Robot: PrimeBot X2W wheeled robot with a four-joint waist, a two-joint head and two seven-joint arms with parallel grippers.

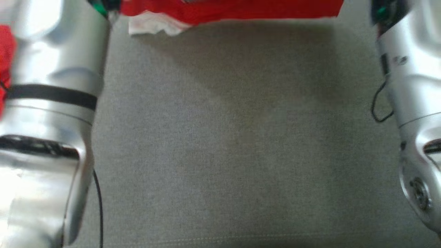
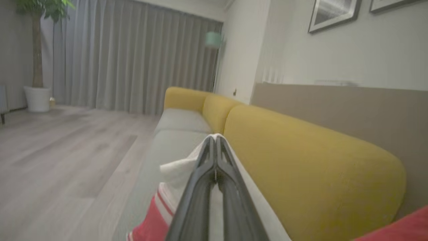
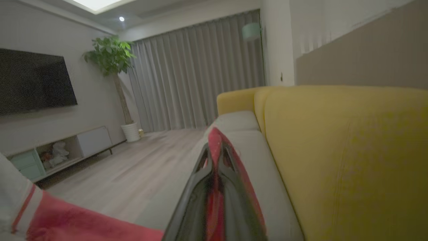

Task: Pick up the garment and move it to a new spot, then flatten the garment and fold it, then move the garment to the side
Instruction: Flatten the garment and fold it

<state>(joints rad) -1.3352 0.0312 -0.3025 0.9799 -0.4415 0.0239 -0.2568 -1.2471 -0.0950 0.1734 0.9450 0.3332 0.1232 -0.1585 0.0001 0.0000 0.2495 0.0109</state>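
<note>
The garment (image 1: 234, 10), red with a white striped part, stretches across the top edge of my head view. Its lower hem runs nearly straight from the left forearm (image 1: 48, 62) to the right forearm (image 1: 410, 86). My left gripper (image 2: 215, 139) is clenched on the white end, with cloth lying along both sides of the closed fingers. My right gripper (image 3: 216, 149) is clamped on a red edge, and a ridge of red cloth stands up between its fingertips.

A soft shadow lies under the hem on the grey seat cushion (image 1: 220, 137), so I think the cloth hangs clear of it, though the head view is too blurred to be sure. A wide stretch of cushion lies between the two forearms, from the hem down to the bottom of that view.

In both wrist views the yellow backrest (image 2: 301, 160) runs close beside the fingers on their right, and the seat carries on ahead. On the other side the wooden floor (image 2: 67, 150) lies open, reaching to the grey curtain (image 2: 133, 60) and a potted plant (image 2: 36, 67).
</note>
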